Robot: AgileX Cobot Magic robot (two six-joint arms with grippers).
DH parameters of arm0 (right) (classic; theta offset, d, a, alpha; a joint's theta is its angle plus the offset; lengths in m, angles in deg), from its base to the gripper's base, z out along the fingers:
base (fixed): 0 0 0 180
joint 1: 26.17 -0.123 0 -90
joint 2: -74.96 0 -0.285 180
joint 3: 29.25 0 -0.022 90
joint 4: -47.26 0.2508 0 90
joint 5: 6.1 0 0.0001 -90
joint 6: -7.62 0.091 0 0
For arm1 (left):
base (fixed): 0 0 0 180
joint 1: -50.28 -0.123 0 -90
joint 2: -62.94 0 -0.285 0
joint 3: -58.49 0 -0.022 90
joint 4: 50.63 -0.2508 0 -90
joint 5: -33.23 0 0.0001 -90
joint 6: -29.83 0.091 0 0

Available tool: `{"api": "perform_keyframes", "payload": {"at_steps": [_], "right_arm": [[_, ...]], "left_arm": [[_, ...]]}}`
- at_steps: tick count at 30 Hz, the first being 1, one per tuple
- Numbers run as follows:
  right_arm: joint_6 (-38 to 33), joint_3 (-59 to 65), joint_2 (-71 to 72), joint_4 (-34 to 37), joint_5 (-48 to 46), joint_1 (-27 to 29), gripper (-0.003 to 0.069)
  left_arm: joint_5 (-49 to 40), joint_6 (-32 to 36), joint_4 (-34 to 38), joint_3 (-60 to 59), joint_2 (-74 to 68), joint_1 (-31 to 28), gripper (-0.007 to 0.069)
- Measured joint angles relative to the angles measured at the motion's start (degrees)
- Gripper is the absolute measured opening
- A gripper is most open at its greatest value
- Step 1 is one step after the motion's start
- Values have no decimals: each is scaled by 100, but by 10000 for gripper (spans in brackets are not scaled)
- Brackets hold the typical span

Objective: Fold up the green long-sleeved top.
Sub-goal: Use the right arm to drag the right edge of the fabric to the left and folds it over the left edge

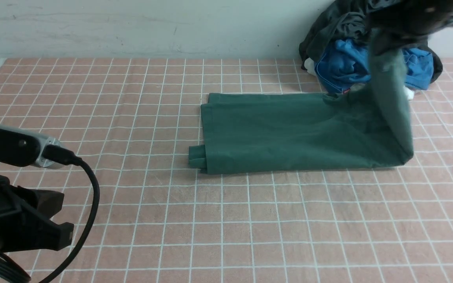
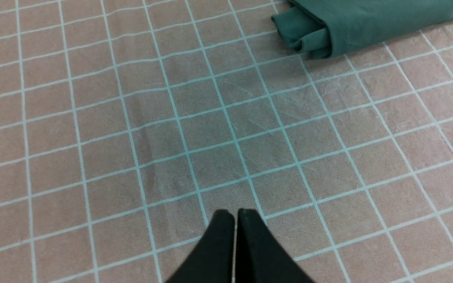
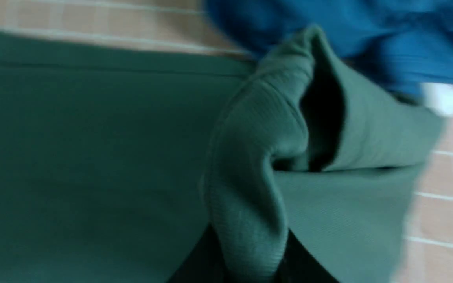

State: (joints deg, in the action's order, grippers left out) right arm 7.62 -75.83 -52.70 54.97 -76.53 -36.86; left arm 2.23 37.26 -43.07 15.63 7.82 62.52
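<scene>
Left claw (image 2: 234, 214): tips pressed together, empty, held well above bare bench (image 1: 132, 220) at front left, apart from cloth.
Green long-sleeved top (image 1: 289, 133): mid-bench, folded into long narrow band, sleeve ends poking out at left end.
Right end raised off bench, ribbed edge pinched in right claw (image 3: 250, 255); arm high, far right.
Judgement: lengthwise folds done, crosswise fold toward left end remains.
Behind: blue garment (image 1: 340, 63), dark grey garment (image 1: 336, 23).
</scene>
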Motion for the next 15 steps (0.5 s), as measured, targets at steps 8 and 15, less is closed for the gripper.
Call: {"api": "perform_keyframes", "payload": {"at_steps": [8, 15], "right_arm": [[-101, 6, -1203, 616, 1611, -1576, 89], [-101, 25, -1351, 612, 2098, -1724, 337]], "left_arm": [[-17, 0, -1, 0, 0, 0, -3], [-56, 0, -5, 0, 16, 0, -3]]}}
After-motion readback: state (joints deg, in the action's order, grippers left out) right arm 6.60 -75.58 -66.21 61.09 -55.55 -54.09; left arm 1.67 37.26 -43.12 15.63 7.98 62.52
